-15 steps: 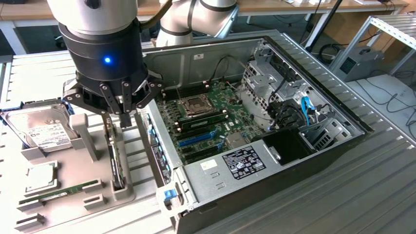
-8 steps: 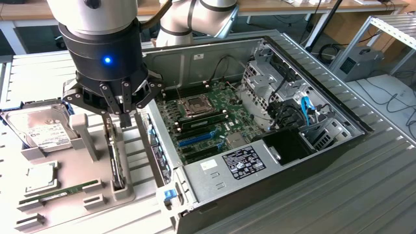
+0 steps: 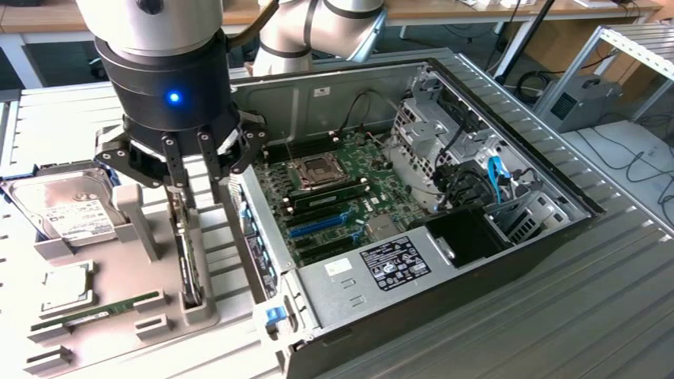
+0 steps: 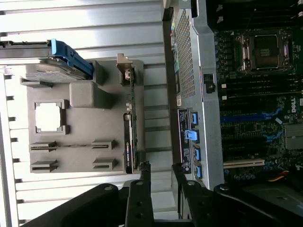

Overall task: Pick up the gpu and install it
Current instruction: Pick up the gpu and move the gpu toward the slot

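Note:
The gpu point(image 3: 188, 264) is a slim black card standing on its edge in a slot of the grey holder point(image 3: 137, 229), at the exterior view's left beside the open computer case point(image 3: 526, 150). My gripper point(image 3: 195, 196) hangs above the gap between the card and the case, its two black fingers apart and well above the card's top edge. They do not touch the card. In the wrist view the gpu point(image 4: 131, 130) shows edge-on in the holder point(image 4: 80, 97), and the gripper point(image 4: 161, 174) has a plain gap between its fingers.
On the same holder lie a silver hard drive point(image 3: 69, 212), a square CPU point(image 3: 63, 288) and a green RAM stick point(image 3: 100, 309). The case lies open with the motherboard point(image 3: 337, 185) and its blue slots point(image 3: 321, 223) exposed. The case wall point(image 4: 199, 71) stands close beside the holder.

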{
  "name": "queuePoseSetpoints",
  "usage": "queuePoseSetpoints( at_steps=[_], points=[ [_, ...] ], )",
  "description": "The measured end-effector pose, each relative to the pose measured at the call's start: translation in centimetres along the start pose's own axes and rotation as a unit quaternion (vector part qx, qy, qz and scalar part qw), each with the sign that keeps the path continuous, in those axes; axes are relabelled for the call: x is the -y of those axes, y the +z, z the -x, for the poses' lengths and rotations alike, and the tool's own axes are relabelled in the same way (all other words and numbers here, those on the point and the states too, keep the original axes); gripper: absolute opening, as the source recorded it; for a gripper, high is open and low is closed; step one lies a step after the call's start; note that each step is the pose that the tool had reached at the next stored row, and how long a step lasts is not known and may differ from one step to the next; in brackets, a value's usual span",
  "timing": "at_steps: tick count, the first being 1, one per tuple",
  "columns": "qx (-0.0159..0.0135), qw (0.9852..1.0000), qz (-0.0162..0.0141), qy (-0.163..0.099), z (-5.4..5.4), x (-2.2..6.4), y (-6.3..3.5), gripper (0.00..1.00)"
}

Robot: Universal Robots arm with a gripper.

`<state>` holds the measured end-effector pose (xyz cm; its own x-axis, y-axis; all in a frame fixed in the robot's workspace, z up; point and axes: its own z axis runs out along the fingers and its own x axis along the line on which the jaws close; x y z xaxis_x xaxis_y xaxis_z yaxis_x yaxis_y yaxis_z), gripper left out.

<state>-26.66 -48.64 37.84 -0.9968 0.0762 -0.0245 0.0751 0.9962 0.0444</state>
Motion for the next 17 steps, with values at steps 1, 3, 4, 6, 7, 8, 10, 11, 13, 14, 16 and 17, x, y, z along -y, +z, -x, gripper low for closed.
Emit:
queuePoseSetpoints(
  at_steps=[1, 3, 4, 6, 7, 8, 10, 11, 13, 14, 16, 17],
  points=[
    [0.0, 1.0, 0.0, 0.0, 0.0, 0.0, 0.0, 0.36],
    [0.0, 1.0, 0.0, 0.0, 0.0, 0.0, 0.0, 0.42],
    [0.0, 1.0, 0.0, 0.0, 0.0, 0.0, 0.0, 0.42],
    [0.0, 1.0, 0.0, 0.0, 0.0, 0.0, 0.0, 0.42],
    [0.0, 1.0, 0.0, 0.0, 0.0, 0.0, 0.0, 0.42],
    [0.0, 1.0, 0.0, 0.0, 0.0, 0.0, 0.0, 0.42],
    [0.0, 1.0, 0.0, 0.0, 0.0, 0.0, 0.0, 0.42],
    [0.0, 1.0, 0.0, 0.0, -0.01, 0.0, 0.0, 0.42],
    [0.0, 1.0, 0.0, 0.0, -0.06, 0.0, 0.02, 0.42],
    [0.0, 1.0, 0.0, 0.0, -0.12, 0.01, 0.06, 0.42],
    [0.0, 1.0, -0.0001, 0.0, -0.17, 0.02, 0.13, 0.42],
    [0.0, 1.0, 0.0, 0.0, -0.22, 0.03, 0.21, 0.42]
  ],
)
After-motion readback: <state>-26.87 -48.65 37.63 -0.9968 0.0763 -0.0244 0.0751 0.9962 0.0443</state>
